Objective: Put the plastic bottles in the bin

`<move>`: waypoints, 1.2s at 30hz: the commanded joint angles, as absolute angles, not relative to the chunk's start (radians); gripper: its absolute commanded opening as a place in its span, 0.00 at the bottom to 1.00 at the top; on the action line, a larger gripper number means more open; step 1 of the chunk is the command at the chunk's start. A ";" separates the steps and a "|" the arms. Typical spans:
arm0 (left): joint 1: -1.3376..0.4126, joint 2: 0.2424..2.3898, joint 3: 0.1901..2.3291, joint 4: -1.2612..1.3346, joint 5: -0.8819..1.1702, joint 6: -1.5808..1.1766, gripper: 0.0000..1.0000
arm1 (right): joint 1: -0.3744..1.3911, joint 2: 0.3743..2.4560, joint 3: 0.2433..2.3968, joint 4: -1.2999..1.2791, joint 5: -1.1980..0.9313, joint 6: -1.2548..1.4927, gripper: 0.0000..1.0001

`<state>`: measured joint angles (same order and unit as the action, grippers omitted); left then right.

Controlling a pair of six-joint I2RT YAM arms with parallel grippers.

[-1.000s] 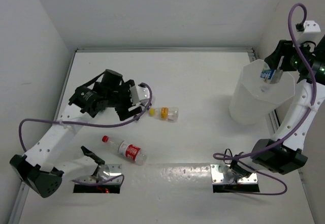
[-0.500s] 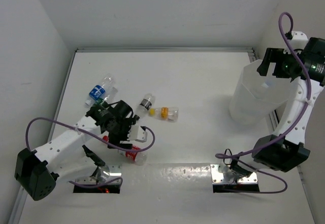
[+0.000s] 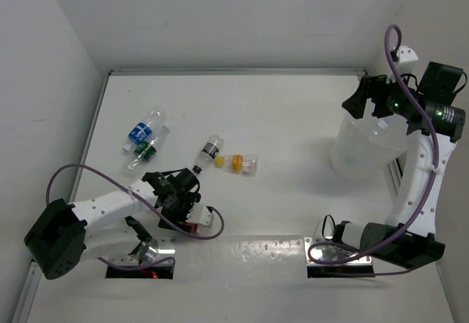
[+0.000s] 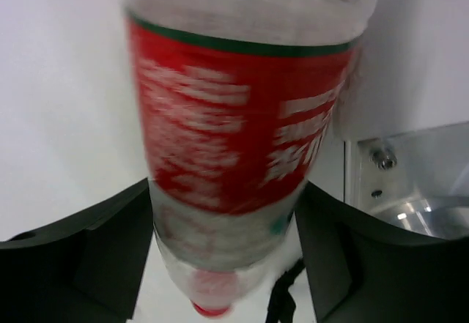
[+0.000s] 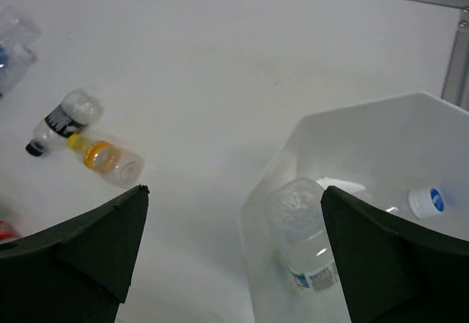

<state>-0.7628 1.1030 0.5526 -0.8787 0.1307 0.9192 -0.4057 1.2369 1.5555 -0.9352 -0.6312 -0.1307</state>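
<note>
Colour and marking check, taken from each gripper.
Between the black fingers of the left gripper (image 4: pixel 223 185): red-labelled bottle (image 4: pixel 234 140), clear, with white lettering, a green edge band and a red cap. Ahead of the right gripper (image 5: pixel 234 190): translucent white bin (image 5: pixel 381 132) holding a blue-and-white-capped bottle (image 5: pixel 426 201). Left of the right gripper: black-labelled bottle (image 5: pixel 58 121) and yellow-capped bottle (image 5: pixel 106 158) with an orange band, on the white table (image 5: pixel 220 59).

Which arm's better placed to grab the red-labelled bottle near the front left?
Left. The left gripper straddles the red-labelled bottle, one finger each side; the right gripper hangs open by the bin, across the table.
</note>
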 commanded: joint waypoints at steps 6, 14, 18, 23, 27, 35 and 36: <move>-0.782 1.134 0.515 -0.644 0.120 0.873 0.42 | -0.324 1.198 1.543 -0.962 -0.779 -0.164 1.00; -0.678 1.202 1.205 -0.718 0.596 0.464 0.24 | -0.158 1.200 1.477 -0.722 -0.944 0.132 0.89; -0.614 1.301 1.405 -0.597 0.822 0.191 0.19 | -0.016 1.209 1.428 -0.459 -1.015 0.331 0.89; -0.549 1.390 1.476 -0.330 1.061 -0.165 0.14 | 0.107 1.227 1.407 -0.139 -1.045 0.599 0.98; -0.531 1.422 1.433 -0.074 1.147 -0.402 0.14 | 0.124 1.272 1.419 0.024 -1.083 0.773 0.99; -0.531 1.440 1.420 0.067 1.166 -0.535 0.14 | 0.186 1.327 1.445 0.003 -1.045 0.732 0.99; -0.531 1.440 1.420 0.067 1.166 -0.535 0.14 | 0.193 1.331 1.442 0.005 -1.039 0.735 0.99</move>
